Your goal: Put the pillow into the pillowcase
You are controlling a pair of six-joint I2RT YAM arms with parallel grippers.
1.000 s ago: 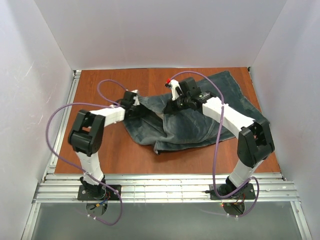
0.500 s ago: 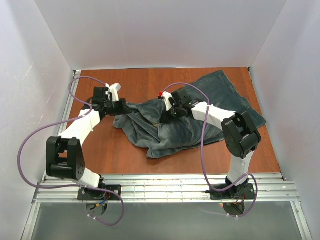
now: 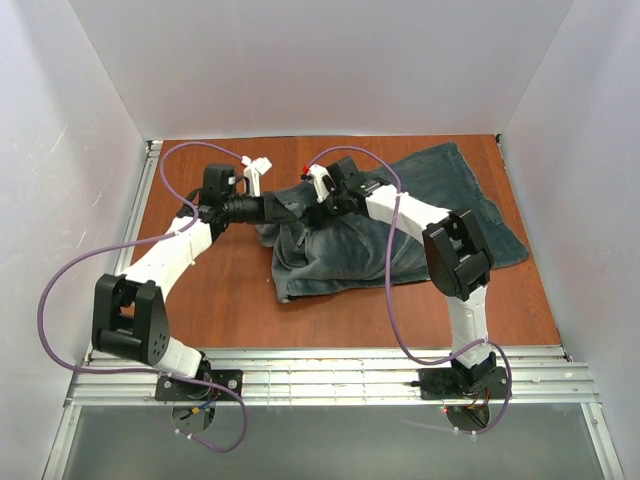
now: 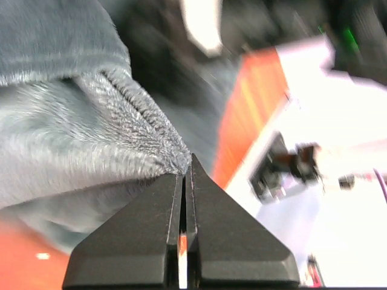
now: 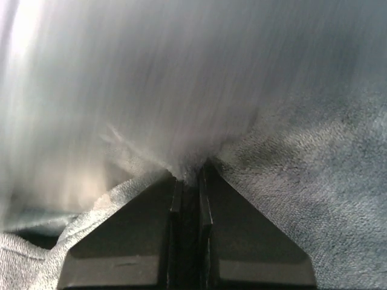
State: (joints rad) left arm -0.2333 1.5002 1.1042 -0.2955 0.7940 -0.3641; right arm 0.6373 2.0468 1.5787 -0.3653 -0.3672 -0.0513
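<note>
While stretched toward each other, left gripper [image 3: 272,208], right gripper [image 3: 313,204], pinching pillowcase [image 3: 400,232]

The pillowcase [image 5: 181,72] is blurred in the right wrist view; the left wrist view's background is smeared.

Pillowcase [image 3: 400,245] on table [image 3: 225,295], centre-right; L arm [image 3: 170,255] at its left edge, R arm [image 3: 402,210] over its rear.

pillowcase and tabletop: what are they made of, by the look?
pillowcase: soft plush fabric, grey-teal, matte; fuzzy nap and a stitched seam show in the left wrist view. tabletop: reddish-brown wood or wood-look laminate, smooth; faint plank lines, can't tell which.
</note>
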